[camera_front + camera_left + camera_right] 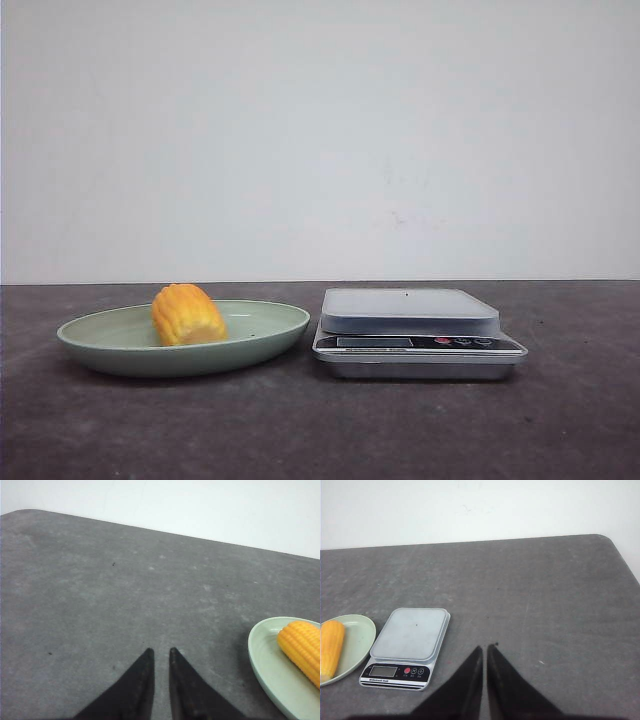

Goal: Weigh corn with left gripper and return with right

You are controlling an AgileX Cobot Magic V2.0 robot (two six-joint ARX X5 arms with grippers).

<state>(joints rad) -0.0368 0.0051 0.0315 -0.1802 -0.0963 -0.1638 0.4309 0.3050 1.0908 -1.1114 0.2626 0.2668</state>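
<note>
The corn (188, 315), a stubby yellow-orange cob piece, lies on its side in a pale green plate (275, 327) on the left of the table. A silver kitchen scale (410, 312) with an empty weighing platform stands just right of the plate. My left gripper (160, 652) hovers over bare table, apart from the plate (265, 665) and the corn (302, 647); its fingers are nearly together and hold nothing. My right gripper (486, 647) is shut and empty over the table beside the scale (410, 632). The corn (331, 647) and plate (362, 635) lie to the left of the scale. Neither gripper shows in the front view.
The dark grey tabletop (560, 420) runs back to a white wall. The table's rounded far corners show in both wrist views (605, 539). The scale's display and buttons (395, 671) face the robot.
</note>
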